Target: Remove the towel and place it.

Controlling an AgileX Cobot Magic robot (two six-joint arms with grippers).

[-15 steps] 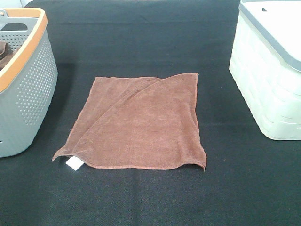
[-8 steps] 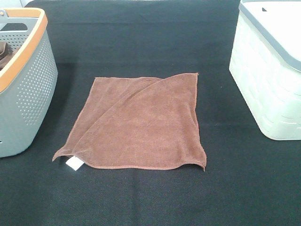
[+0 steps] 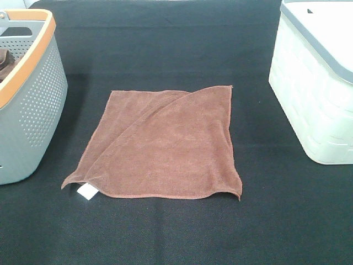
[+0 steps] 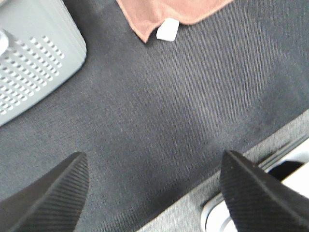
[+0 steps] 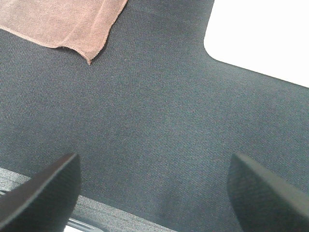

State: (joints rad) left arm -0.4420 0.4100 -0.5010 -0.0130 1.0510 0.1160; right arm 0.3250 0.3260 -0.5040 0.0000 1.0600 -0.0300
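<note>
The reddish-brown towel (image 3: 162, 144) lies spread flat on the black cloth in the middle of the exterior view, one layer folded diagonally, its small white tag (image 3: 86, 191) at the near left corner. Neither gripper shows in the exterior view. In the left wrist view my left gripper (image 4: 154, 193) is open and empty over bare cloth, well short of the towel's tagged corner (image 4: 153, 17). In the right wrist view my right gripper (image 5: 154, 193) is open and empty, apart from the towel's near right corner (image 5: 72, 24).
A grey perforated basket with an orange rim (image 3: 30, 94) stands at the left, a dark brown bunched item (image 3: 4, 62) partly visible inside. A white bin with a grey lid (image 3: 317, 83) stands at the right. The table's near edge (image 4: 193, 208) lies under my left gripper.
</note>
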